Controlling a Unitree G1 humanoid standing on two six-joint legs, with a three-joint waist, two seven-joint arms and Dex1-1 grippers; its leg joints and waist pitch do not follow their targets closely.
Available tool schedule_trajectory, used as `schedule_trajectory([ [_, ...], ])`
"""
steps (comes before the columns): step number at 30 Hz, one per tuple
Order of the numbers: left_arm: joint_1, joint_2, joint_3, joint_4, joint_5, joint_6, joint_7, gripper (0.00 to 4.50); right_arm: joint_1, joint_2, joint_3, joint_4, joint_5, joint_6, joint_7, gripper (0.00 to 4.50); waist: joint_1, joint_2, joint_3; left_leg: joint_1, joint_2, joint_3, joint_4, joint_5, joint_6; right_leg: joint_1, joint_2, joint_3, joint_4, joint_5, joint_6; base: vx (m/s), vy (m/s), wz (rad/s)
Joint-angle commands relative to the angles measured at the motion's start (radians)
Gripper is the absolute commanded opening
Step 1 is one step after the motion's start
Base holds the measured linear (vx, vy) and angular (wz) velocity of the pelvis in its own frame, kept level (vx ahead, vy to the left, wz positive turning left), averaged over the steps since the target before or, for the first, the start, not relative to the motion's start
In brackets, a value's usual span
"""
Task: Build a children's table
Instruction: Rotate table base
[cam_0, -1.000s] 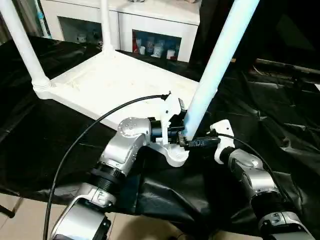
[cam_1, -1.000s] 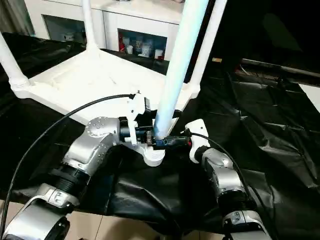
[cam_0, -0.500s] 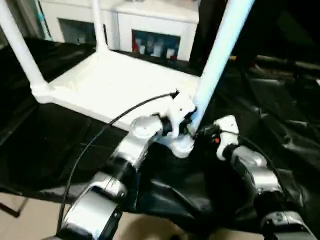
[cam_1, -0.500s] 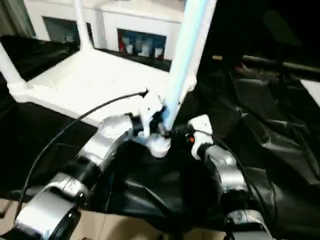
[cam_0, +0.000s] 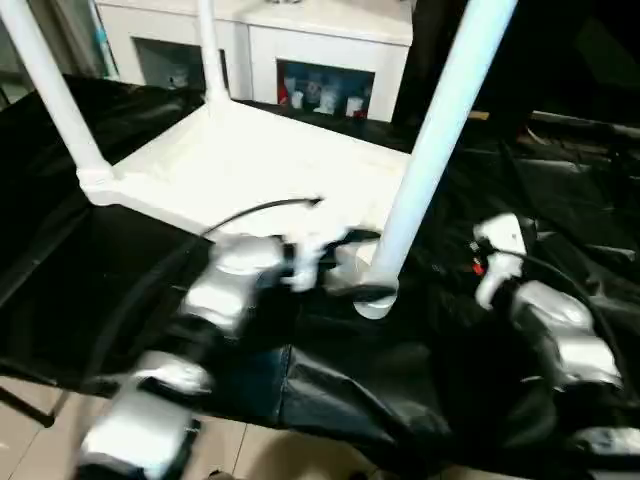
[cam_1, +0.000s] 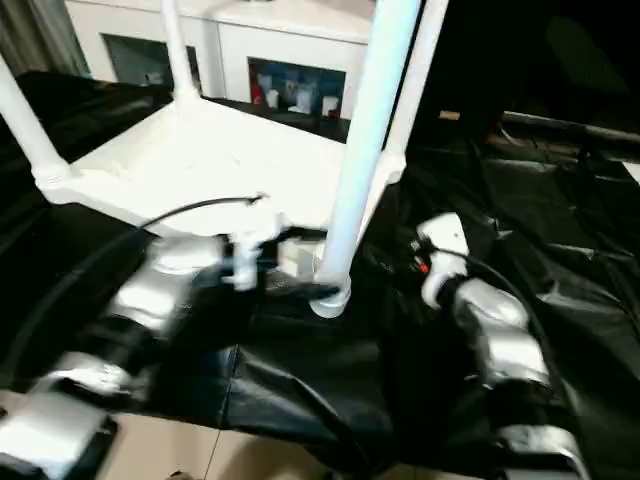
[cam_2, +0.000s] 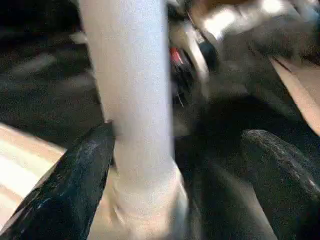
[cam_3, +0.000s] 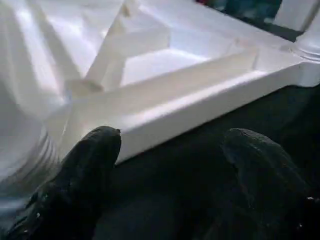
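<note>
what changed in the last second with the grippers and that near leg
Both grippers let go of the near leg and drew apart: the right gripper pulled away to the right and stands open, clear of the leg; the left gripper backed off leftward, its open fingers beside the leg's base. The leg stays upright in its corner socket; the tabletop has turned slightly.

light: bright indoor, even | blur: left arm (cam_0: 220, 290) smeared | wrist views soft

Home room: white display cabinet (cam_0: 300, 40)
</note>
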Motion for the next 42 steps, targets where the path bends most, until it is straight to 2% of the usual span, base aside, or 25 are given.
schedule_trajectory([
  [1, -0.034, 0.031, -0.030, 0.036, 0.067, -0.005, -0.034, 4.40, 0.007, -0.040, 0.009, -0.041, -0.010, 0.011, 0.040, 3.79, 0.002, 0.002, -0.069, 0.013, -0.017, 0.019, -0.070, -0.285, 0.042, 0.052, -0.027, 0.020, -0.080, -0.289, -0.220, 0.000, 0.000, 0.00],
  [2, -0.034, 0.031, -0.030, 0.036, 0.067, -0.005, -0.034, 4.40, 0.007, -0.040, 0.009, -0.041, -0.010, 0.011, 0.040, 3.79, 0.002, 0.001, -0.069, 0.014, -0.016, 0.018, -0.070, -0.285, 0.039, 0.052, -0.027, 0.020, -0.080, -0.297, -0.210, 0.000, 0.000, 0.00],
  [4, -0.082, 0.065, -0.067, 0.150, 0.192, -0.101, 0.039, 4.40, 0.028, -0.087, 0.047, -0.069, -0.035, 0.014, 0.098, 3.79, 0.002, -0.002, -0.068, 0.013, -0.018, 0.018, -0.070, -0.286, 0.042, 0.051, -0.024, 0.019, -0.085, -0.313, -0.194, 0.000, 0.000, 0.00],
  [6, -0.117, 0.077, -0.086, 0.227, 0.261, -0.183, 0.113, 4.40, 0.050, -0.128, 0.083, -0.108, -0.050, 0.024, 0.153, 3.79, 0.012, -0.005, -0.070, 0.011, -0.018, 0.016, -0.069, -0.276, 0.047, 0.055, -0.028, 0.020, -0.085, -0.326, -0.162, 0.000, 0.000, 0.00],
  [9, -0.160, 0.070, -0.105, 0.291, 0.293, -0.219, 0.187, 4.40, 0.088, -0.176, 0.126, -0.197, -0.039, 0.070, 0.253, 3.79, 0.019, -0.007, -0.071, 0.009, -0.016, 0.017, -0.066, -0.256, 0.057, 0.056, -0.027, 0.020, -0.081, -0.285, -0.180, 0.000, 0.000, 0.00],
  [14, -0.201, 0.055, -0.124, 0.348, 0.315, -0.267, 0.234, 4.02, 0.137, -0.237, 0.174, -0.325, 0.007, 0.145, 0.370, 3.79, 0.025, -0.009, -0.074, 0.006, -0.015, 0.015, -0.065, -0.226, 0.076, 0.064, -0.030, 0.020, -0.073, -0.218, -0.203, 0.000, 0.000, 0.00],
  [15, -0.218, 0.043, -0.119, 0.384, 0.320, -0.278, 0.224, 3.78, 0.153, -0.262, 0.189, -0.370, 0.021, 0.173, 0.401, 3.79, 0.024, -0.005, -0.073, 0.007, -0.014, 0.016, -0.065, -0.236, 0.081, 0.059, -0.031, 0.021, -0.075, -0.219, -0.214, 0.000, 0.000, 0.00],
  [17, -0.237, 0.031, -0.118, 0.422, 0.327, -0.287, 0.210, 3.66, 0.167, -0.285, 0.202, -0.413, 0.030, 0.192, 0.422, 3.79, 0.028, -0.007, -0.073, 0.009, -0.014, 0.015, -0.063, -0.233, 0.077, 0.061, -0.032, 0.021, -0.076, -0.217, -0.211, 0.000, 0.000, 0.00],
  [18, -0.255, 0.024, -0.121, 0.459, 0.355, -0.313, 0.222, 3.60, 0.172, -0.293, 0.205, -0.429, 0.028, 0.199, 0.429, 3.79, 0.029, 0.001, -0.073, 0.007, -0.015, 0.014, -0.064, -0.236, 0.075, 0.062, -0.034, 0.021, -0.075, -0.225, -0.213, 0.000, 0.000, 0.00],
  [19, -0.261, 0.022, -0.125, 0.471, 0.365, -0.320, 0.225, 3.49, 0.175, -0.294, 0.205, -0.437, 0.027, 0.203, 0.428, 3.79, 0.024, -0.004, -0.073, 0.006, -0.017, 0.015, -0.063, -0.245, 0.071, 0.061, -0.032, 0.020, -0.079, -0.241, -0.206, 0.000, 0.000, 0.00],
  [21, -0.277, 0.018, -0.132, 0.496, 0.384, -0.327, 0.234, 3.25, 0.182, -0.295, 0.203, -0.453, 0.026, 0.212, 0.427, 3.79, 0.023, 0.003, -0.071, 0.007, -0.018, 0.014, -0.064, -0.261, 0.063, 0.059, -0.031, 0.019, -0.082, -0.270, -0.199, 0.000, 0.000, 0.00],
  [22, -0.279, 0.018, -0.134, 0.499, 0.386, -0.328, 0.235, 3.19, 0.183, -0.295, 0.203, -0.455, 0.025, 0.213, 0.426, 3.79, 0.022, 0.000, -0.072, 0.008, -0.018, 0.014, -0.064, -0.267, 0.062, 0.059, -0.031, 0.019, -0.084, -0.280, -0.196, 0.000, 0.000, 0.00],
  [23, -0.300, 0.013, -0.146, 0.530, 0.402, -0.327, 0.243, 3.16, 0.198, -0.298, 0.197, -0.480, 0.024, 0.224, 0.420, 3.79, 0.021, 0.013, -0.072, 0.010, -0.017, 0.012, -0.065, -0.276, 0.054, 0.058, -0.032, 0.020, -0.085, -0.282, -0.200, 0.000, 0.000, 0.00],
  [25, -0.314, 0.012, -0.159, 0.547, 0.415, -0.321, 0.239, 3.02, 0.215, -0.302, 0.190, -0.503, 0.026, 0.232, 0.414, 3.79, 0.022, 0.012, -0.073, 0.011, -0.017, 0.010, -0.066, -0.285, 0.049, 0.059, -0.031, 0.019, -0.086, -0.275, -0.196, 0.000, 0.000, 0.00],
  [26, -0.320, 0.010, -0.164, 0.556, 0.420, -0.321, 0.235, 2.90, 0.224, -0.309, 0.189, -0.516, 0.029, 0.239, 0.413, 3.79, 0.022, 0.020, -0.072, 0.012, -0.017, 0.010, -0.066, -0.288, 0.048, 0.058, -0.030, 0.019, -0.085, -0.269, -0.202, 0.000, 0.000, 0.00],
  [27, -0.326, 0.010, -0.167, 0.564, 0.423, -0.320, 0.234, 2.78, 0.234, -0.316, 0.187, -0.532, 0.033, 0.247, 0.411, 3.79, 0.020, 0.015, -0.071, 0.011, -0.017, 0.010, -0.066, -0.297, 0.047, 0.059, -0.028, 0.018, -0.086, -0.268, -0.205, 0.000, 0.000, 0.00],
  [31, -0.361, -0.004, -0.165, 0.606, 0.446, -0.324, 0.246, 2.57, 0.281, -0.343, 0.171, -0.594, 0.045, 0.275, 0.388, 3.79, 0.016, 0.028, -0.071, 0.011, -0.020, 0.011, -0.064, -0.287, 0.052, 0.063, -0.026, 0.019, -0.089, -0.246, -0.213, 0.000, 0.000, 0.00],
  [32, -0.371, -0.011, -0.164, 0.617, 0.458, -0.324, 0.254, 2.37, 0.295, -0.347, 0.164, -0.611, 0.047, 0.281, 0.380, 3.79, 0.015, 0.042, -0.071, 0.010, -0.021, 0.009, -0.063, -0.283, 0.053, 0.065, -0.027, 0.019, -0.085, -0.235, -0.221, 0.000, 0.000, 0.00],
  [33, -0.372, -0.012, -0.164, 0.618, 0.460, -0.324, 0.255, 2.32, 0.297, -0.348, 0.162, -0.614, 0.048, 0.283, 0.379, 3.79, 0.011, 0.034, -0.070, 0.007, -0.023, 0.011, -0.063, -0.287, 0.057, 0.066, -0.025, 0.018, -0.090, -0.243, -0.216, 0.000, 0.000, 0.00],
  [35, -0.387, -0.024, -0.167, 0.637, 0.475, -0.318, 0.261, 2.18, 0.333, -0.355, 0.141, -0.670, 0.055, 0.305, 0.362, 3.79, 0.009, 0.037, -0.070, 0.008, -0.025, 0.012, -0.060, -0.279, 0.064, 0.067, -0.024, 0.018, -0.092, -0.250, -0.214, 0.000, 0.000, 0.00],
  [36, -0.390, -0.027, -0.174, 0.642, 0.485, -0.317, 0.266, 2.18, 0.348, -0.359, 0.131, -0.693, 0.062, 0.315, 0.357, 3.79, 0.010, 0.052, -0.065, 0.009, -0.026, 0.011, -0.061, -0.277, 0.066, 0.064, -0.025, 0.018, -0.093, -0.268, -0.209, 0.000, 0.000, 0.00],
  [37, -0.390, -0.027, -0.174, 0.642, 0.485, -0.317, 0.266, 2.05, 0.348, -0.359, 0.131, -0.693, 0.062, 0.315, 0.357, 3.79, 0.005, 0.043, -0.066, 0.006, -0.028, 0.011, -0.060, -0.277, 0.069, 0.068, -0.023, 0.017, -0.096, -0.291, -0.195, 0.000, 0.000, 0.00],
  [39, -0.396, -0.031, -0.186, 0.651, 0.497, -0.311, 0.270, 1.83, 0.374, -0.365, 0.115, -0.732, 0.069, 0.332, 0.349, 3.79, 0.004, 0.047, -0.063, 0.007, -0.029, 0.011, -0.061, -0.279, 0.073, 0.064, -0.022, 0.016, -0.100, -0.331, -0.182, 0.000, 0.000, 0.00],
  [40, -0.400, -0.032, -0.200, 0.659, 0.515, -0.308, 0.278, 1.80, 0.397, -0.370, 0.102, -0.766, 0.077, 0.347, 0.340, 3.79, 0.002, 0.050, -0.063, 0.006, -0.029, 0.010, -0.061, -0.277, 0.072, 0.065, -0.023, 0.015, -0.101, -0.341, -0.178, 0.000, 0.000, 0.00],
  [42, -0.404, -0.035, -0.208, 0.667, 0.531, -0.298, 0.276, 1.60, 0.418, -0.376, 0.089, -0.791, 0.085, 0.358, 0.325, 3.79, -0.006, 0.066, -0.057, 0.008, -0.030, 0.008, -0.065, -0.297, 0.071, 0.060, -0.019, 0.014, -0.107, -0.368, -0.165, 0.000, 0.000, 0.00],
])
